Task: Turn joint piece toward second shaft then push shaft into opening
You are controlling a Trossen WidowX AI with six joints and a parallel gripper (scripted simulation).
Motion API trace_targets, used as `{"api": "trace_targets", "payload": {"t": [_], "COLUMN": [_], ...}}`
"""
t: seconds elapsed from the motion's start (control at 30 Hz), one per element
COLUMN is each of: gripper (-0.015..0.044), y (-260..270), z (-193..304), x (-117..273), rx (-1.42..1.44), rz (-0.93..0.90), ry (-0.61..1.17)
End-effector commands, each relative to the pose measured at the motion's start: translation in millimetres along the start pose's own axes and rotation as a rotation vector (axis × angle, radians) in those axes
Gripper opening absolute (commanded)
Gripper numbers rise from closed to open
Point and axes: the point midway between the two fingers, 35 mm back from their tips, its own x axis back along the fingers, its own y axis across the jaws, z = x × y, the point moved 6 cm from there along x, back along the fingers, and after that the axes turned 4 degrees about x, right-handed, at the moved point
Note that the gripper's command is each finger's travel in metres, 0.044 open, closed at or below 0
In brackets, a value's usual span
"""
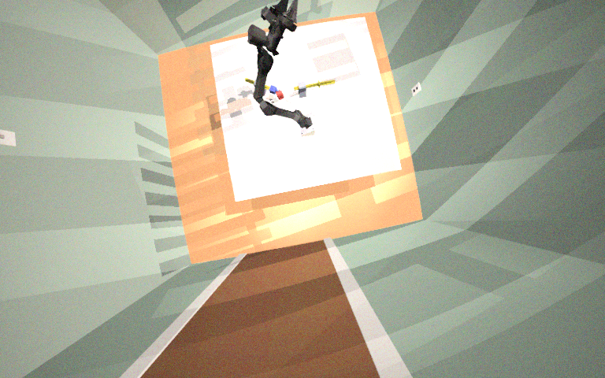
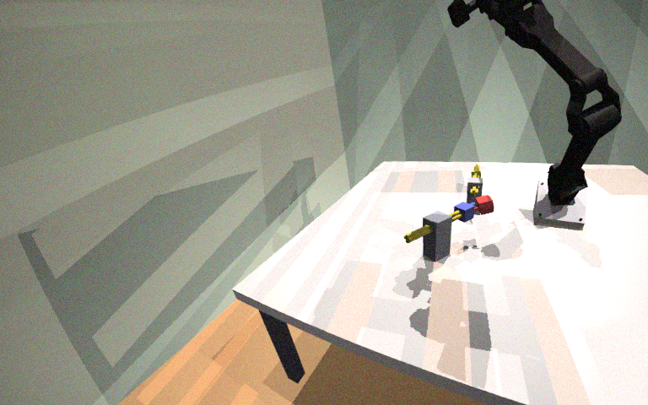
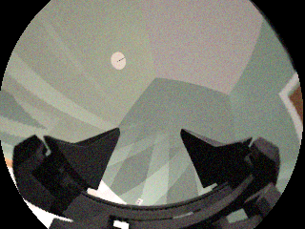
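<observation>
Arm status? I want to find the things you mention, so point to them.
Tool (image 1: 287, 5) (image 3: 151, 132) open, nothing held. Red joint piece (image 1: 280, 94) (image 2: 484, 204) off second shaft (image 1: 318, 83) (image 2: 476, 170). Arm (image 1: 263, 71) (image 2: 564, 52) overhangs blocks' side in top view.

Open fingers frame bare walls

The two black fingers stand wide apart, nothing between them. Beyond, pale green walls (image 3: 172, 105) meet a pinkish surface (image 3: 195, 43). A round white disc (image 3: 118, 60) with a dark line sits upper left.

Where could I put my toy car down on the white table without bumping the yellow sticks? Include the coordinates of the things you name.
Roomiest is the white tabletop (image 1: 321, 164) between the arm's base (image 1: 307, 131) (image 2: 558, 217) and the table edge away from the sticks. It's crowded around the red piece (image 1: 280, 94) (image 2: 484, 204) and blue piece (image 1: 273, 89) (image 2: 463, 211).
</observation>
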Motion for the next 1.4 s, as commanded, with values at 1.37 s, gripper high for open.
{"api": "trace_targets", "payload": {"t": [1.37], "gripper": [0.044], "y": [82.3], "z": [214.8], "x": [384.8], "rx": [-0.219], "rz": [-0.948], "ry": [0.848]}}
